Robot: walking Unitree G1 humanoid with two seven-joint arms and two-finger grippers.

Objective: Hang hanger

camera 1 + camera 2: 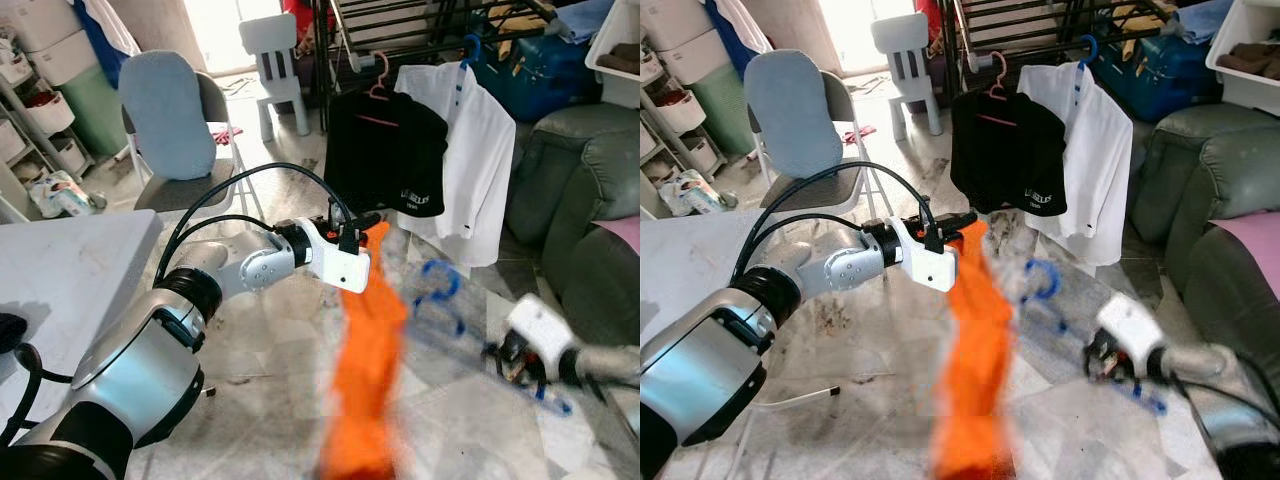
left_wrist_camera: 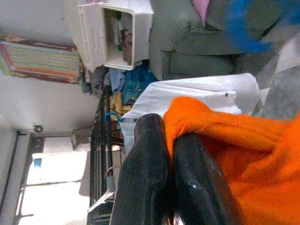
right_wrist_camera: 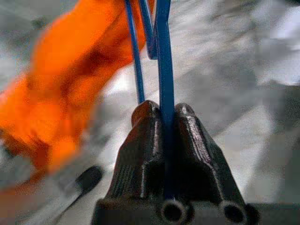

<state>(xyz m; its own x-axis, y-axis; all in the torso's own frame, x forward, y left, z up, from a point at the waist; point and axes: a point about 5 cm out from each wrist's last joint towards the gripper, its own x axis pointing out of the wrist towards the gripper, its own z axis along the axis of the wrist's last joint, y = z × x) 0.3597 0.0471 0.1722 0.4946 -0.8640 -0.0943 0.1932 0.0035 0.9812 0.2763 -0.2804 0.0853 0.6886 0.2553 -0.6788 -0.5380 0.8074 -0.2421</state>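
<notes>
Two grips live: left pincer [image 1: 368, 222] clenched on the orange garment [image 1: 368, 350], right pincer [image 3: 161, 115] clamping the blue hanger [image 1: 440, 300] beside it; swinging cloth could slip off.

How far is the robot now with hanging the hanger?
Done: both pieces are picked up. In hand: the left gripper pinches the orange cloth, and the right gripper has its jaws shut on the blue hanger. Left: the cloth is not yet on the hanger, and the hanger is not yet on the rack beside the black shirt.
</notes>
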